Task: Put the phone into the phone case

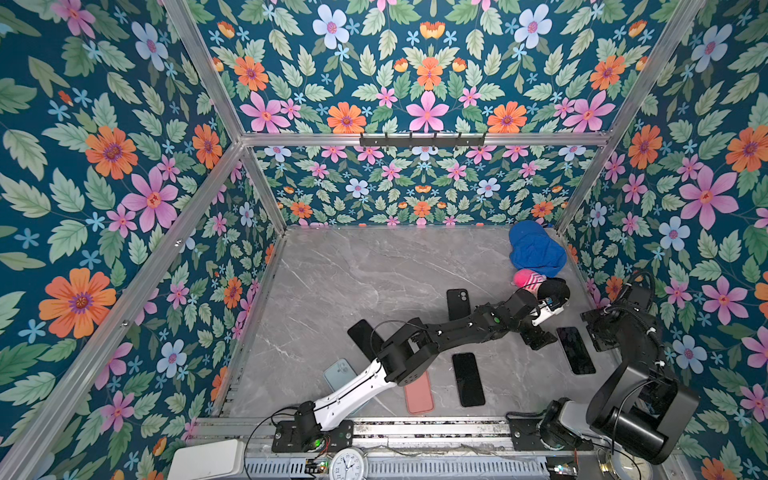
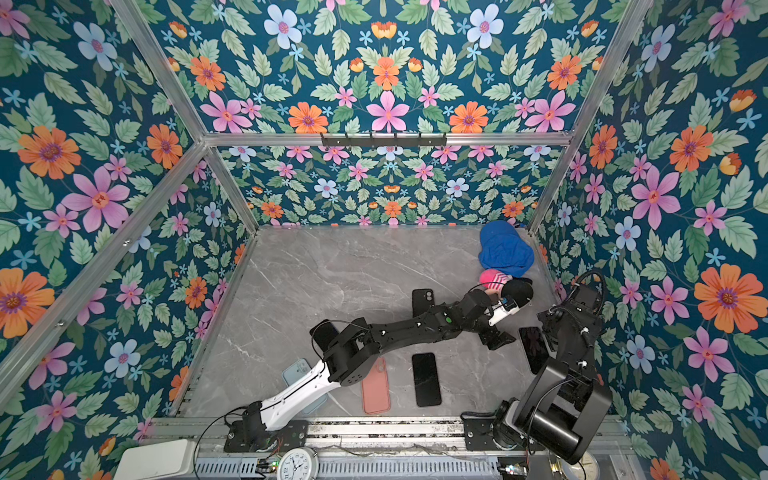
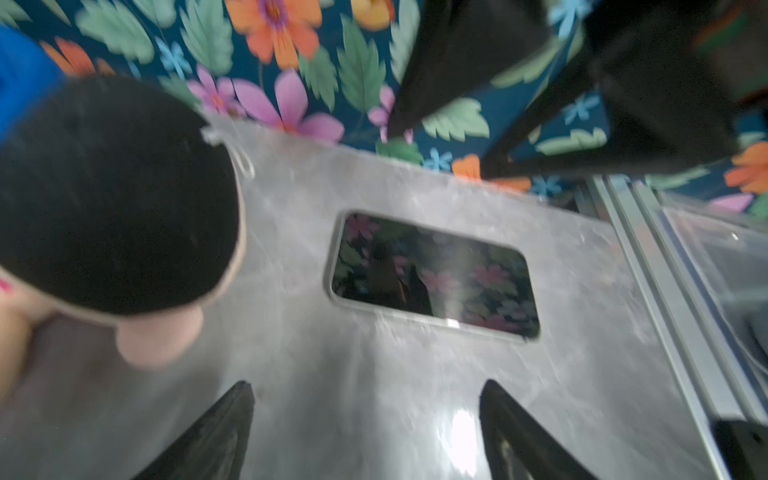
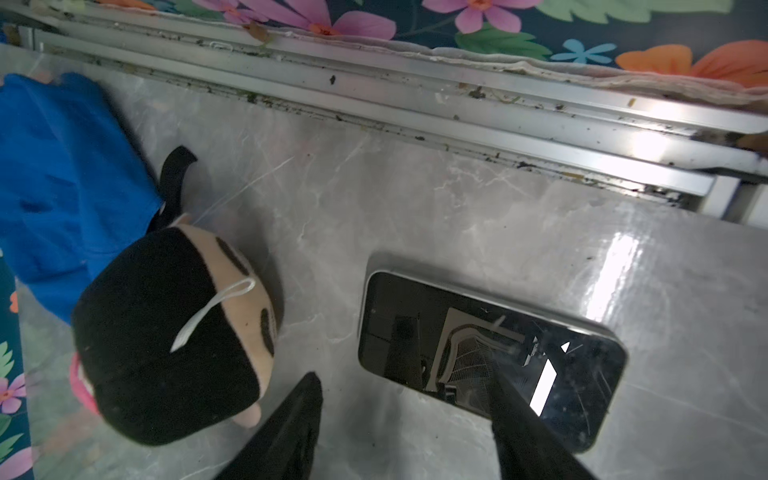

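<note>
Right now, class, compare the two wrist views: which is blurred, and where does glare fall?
Left wrist view: blurred throughout, the phone soft-edged, a glare patch on the table. Right wrist view: sharp, glare streaks on the table by the rail, overhead reflections in the phone screen.

A cloth (image 1: 536,249) lay in the back right corner of the table (image 1: 353,270), a doll (image 1: 549,289) just before it. Nearer the front, a phone (image 1: 575,350) lay at the right, a second phone (image 1: 468,379) left of it, and a case (image 1: 419,397) left of that.
</note>
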Action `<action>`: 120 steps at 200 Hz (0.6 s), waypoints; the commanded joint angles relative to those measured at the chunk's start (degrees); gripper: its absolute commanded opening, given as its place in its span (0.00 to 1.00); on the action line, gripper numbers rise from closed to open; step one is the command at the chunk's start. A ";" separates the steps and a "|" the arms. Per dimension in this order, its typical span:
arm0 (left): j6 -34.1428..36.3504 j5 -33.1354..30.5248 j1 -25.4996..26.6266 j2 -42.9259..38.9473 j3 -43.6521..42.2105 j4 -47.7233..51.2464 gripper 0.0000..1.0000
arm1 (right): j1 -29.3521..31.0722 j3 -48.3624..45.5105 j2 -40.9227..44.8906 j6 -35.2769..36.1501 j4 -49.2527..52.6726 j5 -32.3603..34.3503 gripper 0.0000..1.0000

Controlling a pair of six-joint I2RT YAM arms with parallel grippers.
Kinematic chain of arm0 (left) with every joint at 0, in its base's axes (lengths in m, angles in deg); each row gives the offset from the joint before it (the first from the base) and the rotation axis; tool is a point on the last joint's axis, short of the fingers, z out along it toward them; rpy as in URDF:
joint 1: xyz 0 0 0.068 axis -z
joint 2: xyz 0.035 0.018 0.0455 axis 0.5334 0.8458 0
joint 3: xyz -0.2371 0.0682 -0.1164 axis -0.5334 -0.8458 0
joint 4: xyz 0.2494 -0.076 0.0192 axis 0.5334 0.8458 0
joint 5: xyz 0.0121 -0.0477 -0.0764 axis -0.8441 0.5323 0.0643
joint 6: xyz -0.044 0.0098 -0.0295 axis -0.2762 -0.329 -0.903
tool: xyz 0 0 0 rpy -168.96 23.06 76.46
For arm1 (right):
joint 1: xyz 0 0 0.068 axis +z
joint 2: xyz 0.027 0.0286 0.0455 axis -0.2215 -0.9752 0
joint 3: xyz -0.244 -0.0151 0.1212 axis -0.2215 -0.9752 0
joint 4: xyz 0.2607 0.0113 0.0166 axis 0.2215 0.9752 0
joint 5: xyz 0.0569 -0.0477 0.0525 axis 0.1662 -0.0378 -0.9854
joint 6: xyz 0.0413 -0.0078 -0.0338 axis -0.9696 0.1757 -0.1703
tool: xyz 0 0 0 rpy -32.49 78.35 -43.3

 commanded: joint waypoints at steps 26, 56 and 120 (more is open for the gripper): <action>2.67 -3.33 2.56 3.43 3.56 -7.57 0.80 | -0.63 1.31 -4.31 -5.43 4.30 3.63 0.56; 3.91 -7.88 3.93 7.12 8.03 -7.84 0.76 | -0.63 2.91 -5.22 -7.21 7.53 6.68 0.56; 6.68 -11.45 6.72 10.25 10.14 -8.78 0.77 | -0.48 4.79 -7.68 -8.02 10.75 6.57 0.56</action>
